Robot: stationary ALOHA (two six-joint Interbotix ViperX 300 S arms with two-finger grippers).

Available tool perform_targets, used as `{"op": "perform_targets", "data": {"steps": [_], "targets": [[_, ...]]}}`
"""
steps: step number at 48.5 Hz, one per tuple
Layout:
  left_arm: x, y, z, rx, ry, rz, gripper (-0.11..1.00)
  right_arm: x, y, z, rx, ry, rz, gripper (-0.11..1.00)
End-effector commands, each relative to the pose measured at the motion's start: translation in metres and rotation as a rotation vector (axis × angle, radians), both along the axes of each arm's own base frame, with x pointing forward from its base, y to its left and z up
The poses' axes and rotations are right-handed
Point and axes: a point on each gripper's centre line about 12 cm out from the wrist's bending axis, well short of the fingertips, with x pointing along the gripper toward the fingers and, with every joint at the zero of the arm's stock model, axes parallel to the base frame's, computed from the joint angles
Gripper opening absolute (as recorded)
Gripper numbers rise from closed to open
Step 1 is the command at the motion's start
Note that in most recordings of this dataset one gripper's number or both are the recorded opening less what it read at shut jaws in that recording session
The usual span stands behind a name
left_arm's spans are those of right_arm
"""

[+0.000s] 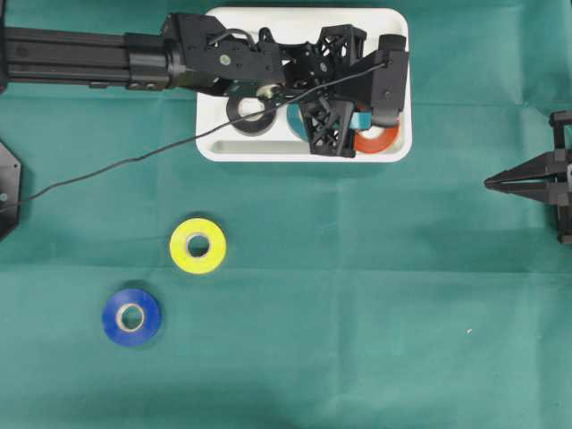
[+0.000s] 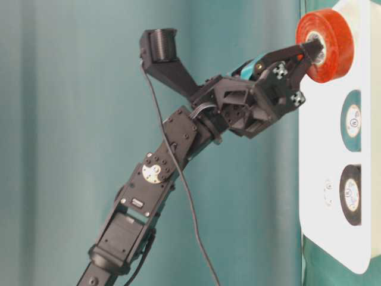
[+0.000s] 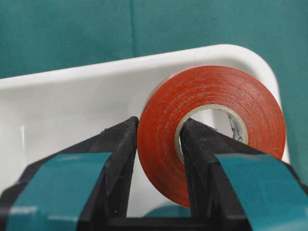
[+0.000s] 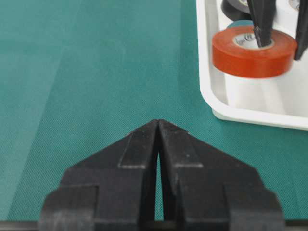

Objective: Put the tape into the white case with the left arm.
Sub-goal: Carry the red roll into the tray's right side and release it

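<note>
The left gripper (image 3: 159, 159) pinches the red tape (image 3: 211, 130) through its wall, one finger inside the core, holding it over the white case (image 1: 219, 147) near its right end, apparently ready for release. The right gripper (image 4: 159, 125) rests closed, well apart.

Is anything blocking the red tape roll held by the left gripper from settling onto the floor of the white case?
Nothing visible does. The left gripper pinches the red tape roll through its core, still above the shallow white plastic case. The black roll and the teal roll lie beside it, not beneath, though the arm hides part of the floor from overhead.
</note>
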Motion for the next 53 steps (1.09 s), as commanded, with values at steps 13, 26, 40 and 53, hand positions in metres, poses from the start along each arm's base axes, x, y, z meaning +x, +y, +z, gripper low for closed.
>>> {"op": "perform_targets", "data": {"steps": [13, 26, 40, 53], "targets": [[0.005, 0.004, 0.023, 0.004, -0.057, 0.013, 0.40, 0.002, 0.000, 0.005, 0.000, -0.017, 0.000, -0.09], [0.003, -0.002, 0.025, 0.004, -0.056, 0.001, 0.93, 0.002, 0.000, 0.005, 0.000, -0.015, 0.000, -0.09], [-0.006, -0.015, 0.039, 0.001, -0.069, -0.016, 0.92, 0.002, 0.000, 0.005, 0.000, -0.015, 0.000, -0.09], [-0.043, -0.044, 0.071, -0.035, -0.107, -0.027, 0.92, 0.002, 0.000, 0.005, 0.000, -0.015, -0.001, -0.09]]}}
